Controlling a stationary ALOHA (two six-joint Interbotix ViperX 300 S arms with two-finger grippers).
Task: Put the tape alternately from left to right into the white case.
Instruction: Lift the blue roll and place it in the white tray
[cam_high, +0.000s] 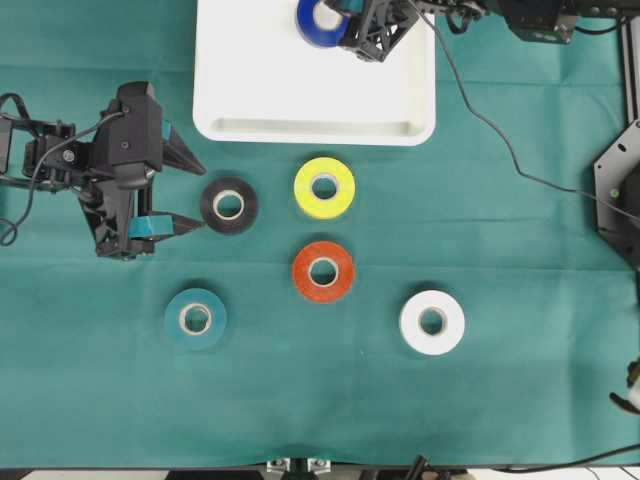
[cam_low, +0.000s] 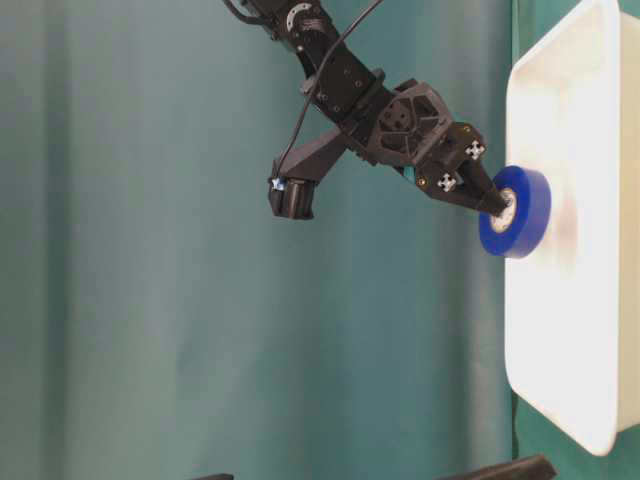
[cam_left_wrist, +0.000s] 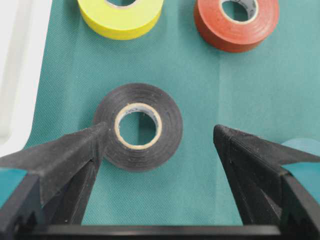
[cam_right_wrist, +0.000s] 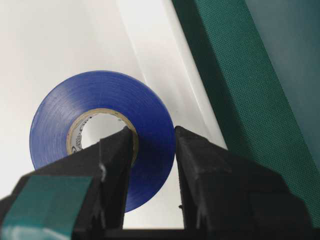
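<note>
Green cloth (cam_high: 520, 250), white case (cam_high: 250, 90) lengthwise across top edge

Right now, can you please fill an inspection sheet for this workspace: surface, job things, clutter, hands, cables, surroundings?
Surface: green cloth, lightly creased.
Job things: white case at the top; blue roll over it, held face up. Black roll, yellow roll, red roll, teal roll and white roll lie flat on the cloth.
Clutter: nothing seen.
Hands: left hand open, its fingers just short of the black roll; right hand shut on the blue roll's wall, one finger through the hole.
Cables: black cable crosses the cloth at upper right.
Surroundings: black frame part at the right edge.
</note>
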